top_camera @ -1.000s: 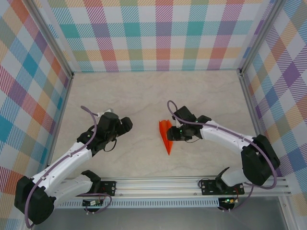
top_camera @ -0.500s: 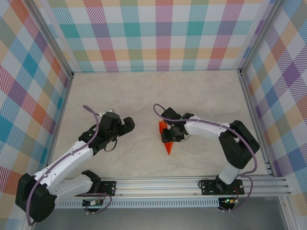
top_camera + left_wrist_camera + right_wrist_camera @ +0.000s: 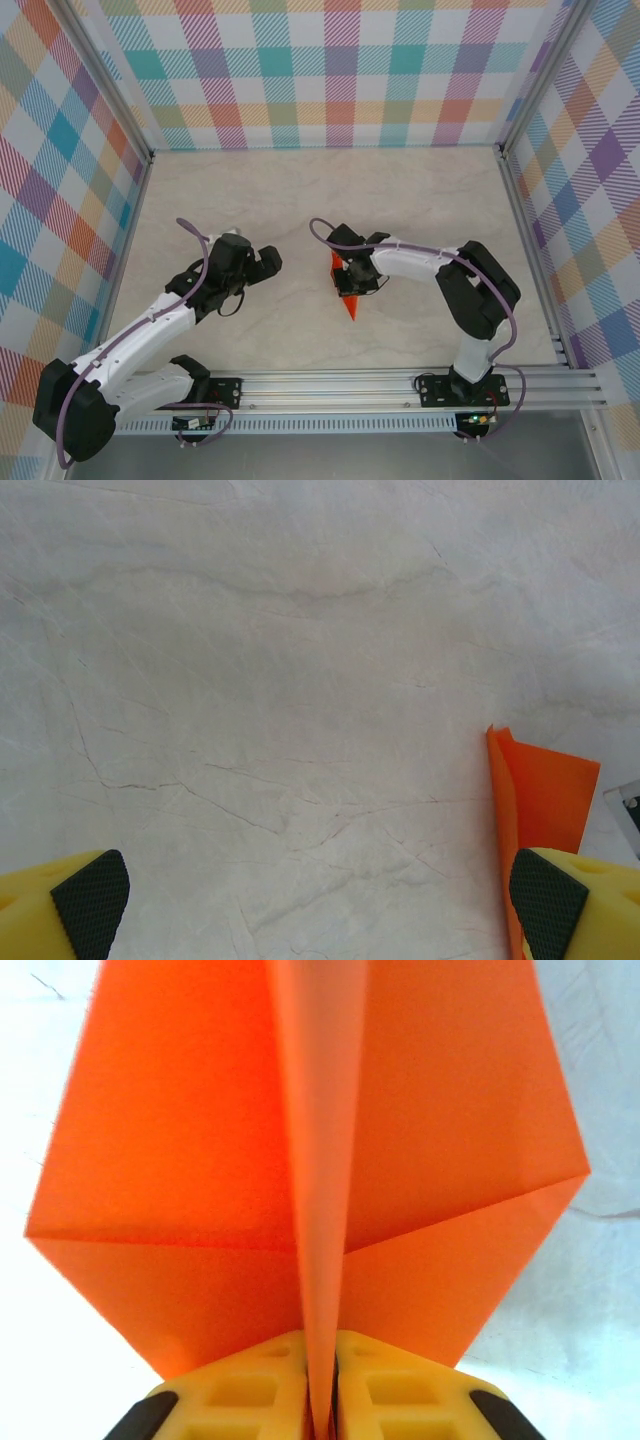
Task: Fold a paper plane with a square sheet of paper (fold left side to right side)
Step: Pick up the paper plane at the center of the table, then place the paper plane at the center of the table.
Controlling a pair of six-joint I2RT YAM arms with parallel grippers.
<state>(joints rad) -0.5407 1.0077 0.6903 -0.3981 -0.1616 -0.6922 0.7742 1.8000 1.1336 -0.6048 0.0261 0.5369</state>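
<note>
The plane (image 3: 200, 1140) is thin matt orange paper, sharply creased. The desk (image 3: 250, 680) looks like smooth pale marbled stone with fine veins. The jaws are yellow plastic with black dimpled pads (image 3: 90, 900). The rail (image 3: 350, 385) is ribbed bare metal.

Between the right pincer's (image 3: 320, 1400) yellow fingers (image 3: 250, 1395), the paper plane (image 3: 200, 1160) is plain bright orange. The left pincer (image 3: 320, 910) has black cross-hatched pads (image 3: 90, 905) (yellow fingers too) over a cream, grey-veined tabletop (image 3: 250, 680).
</note>
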